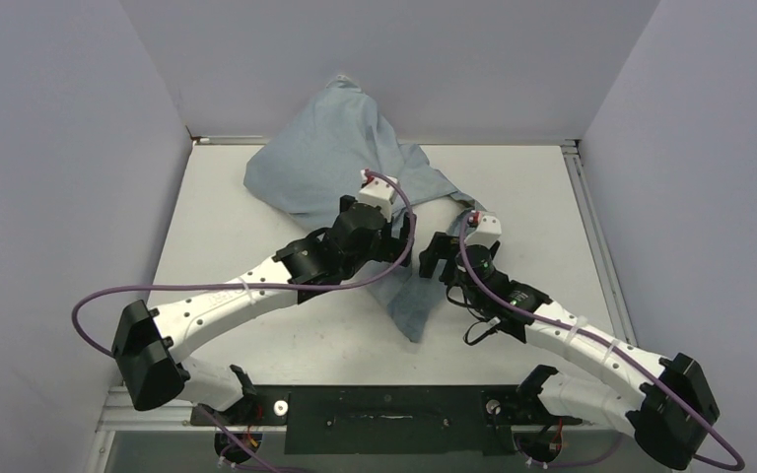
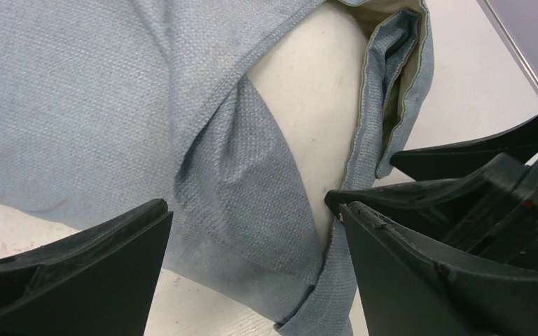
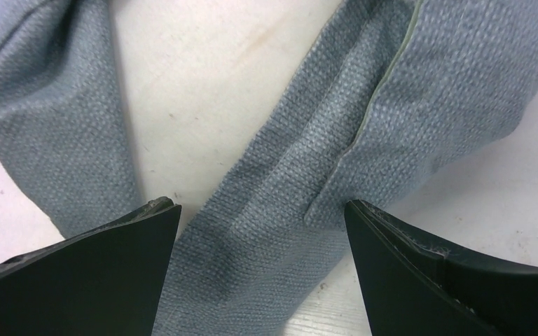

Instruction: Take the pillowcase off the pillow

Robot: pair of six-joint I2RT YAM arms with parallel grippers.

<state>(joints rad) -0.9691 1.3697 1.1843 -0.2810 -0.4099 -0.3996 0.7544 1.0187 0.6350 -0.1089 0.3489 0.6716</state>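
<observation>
Left of the limp dusty-blue cloth pillowcase (image 1: 320,158) you have white counter (image 1: 217,217) running to a grey side wall (image 1: 59,148). The white left arm (image 1: 237,296) reaches in across it, with a purple cable (image 1: 138,290) looping alongside. Your left hand (image 2: 249,204) sits over the pillowcase's near side, spread wide. A puckered fold of the cloth lies between its black fingers (image 2: 77,273), and nothing is clamped. Just past that fold a pale off-white patch (image 2: 301,91) shows between two runs of cloth, with the tan lining (image 2: 392,17) turned out at the hem above it. You cannot tell whether the patch is the pillow or counter.

The pillowcase is heaped at the back, its peak leaning up the grey back wall (image 1: 404,59). A narrow strip of it trails from the heap toward the near edge, between the two hands. Your right hand (image 3: 260,204) hangs over the right side of that strip, close beside the left one. It is also wide open and holds nothing, with a seamed band of cloth under it. Both hands crowd the same strip. Right of the pillowcase the white right arm (image 1: 572,335) crosses the counter, and a metal rail (image 1: 596,236) edges it, well apart from the cloth.
</observation>
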